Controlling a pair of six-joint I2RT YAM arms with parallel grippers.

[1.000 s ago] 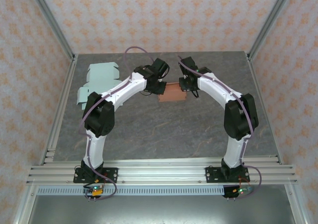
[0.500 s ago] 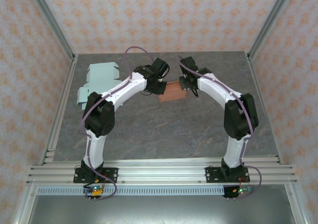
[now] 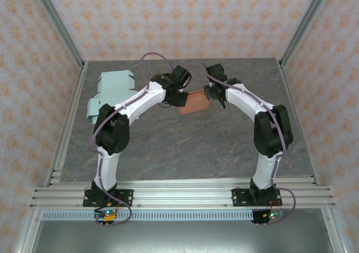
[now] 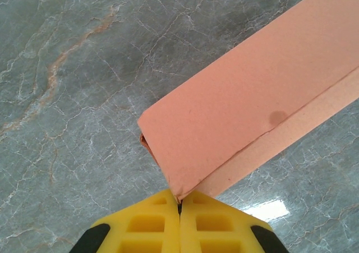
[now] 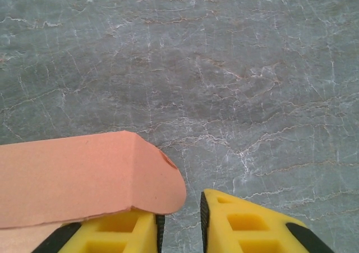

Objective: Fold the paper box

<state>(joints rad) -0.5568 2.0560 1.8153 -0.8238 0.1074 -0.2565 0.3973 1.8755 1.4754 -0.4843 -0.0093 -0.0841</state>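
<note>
The left tool is fully closed, its two yellow fingers pressed together and pinching the nearest corner of the salmon-coloured paper box. From that pinch the box runs away from the tool, up and to the right in the wrist view. Its broad face is turned up, and a narrower folded strip runs along its lower edge. The right tool stands slightly parted with a narrow gap between its fingers, and the bench shows through part of that gap, so it holds nothing. The box's other end lies just beside this tool. There a rounded flap bends down from a crease and rests over one yellow finger, its end reaching into the gap. From above, the box spans the space between the two tools, and the grey marbled bench lies below and beyond it. Farther off, well apart on the outer side of the left tool near the bench's far corner, pale green flat box blanks lie unfolded.
</note>
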